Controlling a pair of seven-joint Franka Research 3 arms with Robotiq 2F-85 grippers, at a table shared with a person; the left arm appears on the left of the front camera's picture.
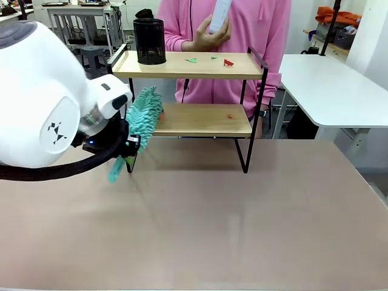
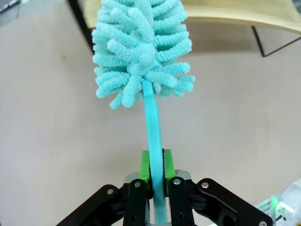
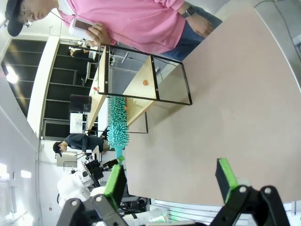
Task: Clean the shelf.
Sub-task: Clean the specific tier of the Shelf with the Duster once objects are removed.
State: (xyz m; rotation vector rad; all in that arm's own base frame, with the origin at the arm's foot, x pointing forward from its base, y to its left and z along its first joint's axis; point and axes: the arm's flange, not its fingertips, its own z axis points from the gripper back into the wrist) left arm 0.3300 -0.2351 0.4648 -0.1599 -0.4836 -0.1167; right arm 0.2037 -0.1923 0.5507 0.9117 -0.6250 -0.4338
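L gripper (image 2: 156, 174) clamped on duster (image 2: 141, 52) handle, fluffy head at left end of shelf (image 1: 176, 60), lower board. R gripper (image 3: 170, 179) wide open, empty. Shelf sits far-centre on table (image 1: 212, 230). It looks light and prob slides if shoved (thin wire frame), so I'd sweep gently. Duster head soft, handle bendy.

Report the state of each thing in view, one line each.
shelf, upright, scraps on both boards.
mesh cup, upright on top board.
duster, gripped by handle, head at lower board's left end.
left gripper, shut on duster.
right gripper, open, empty.
person's hand, holding white object.
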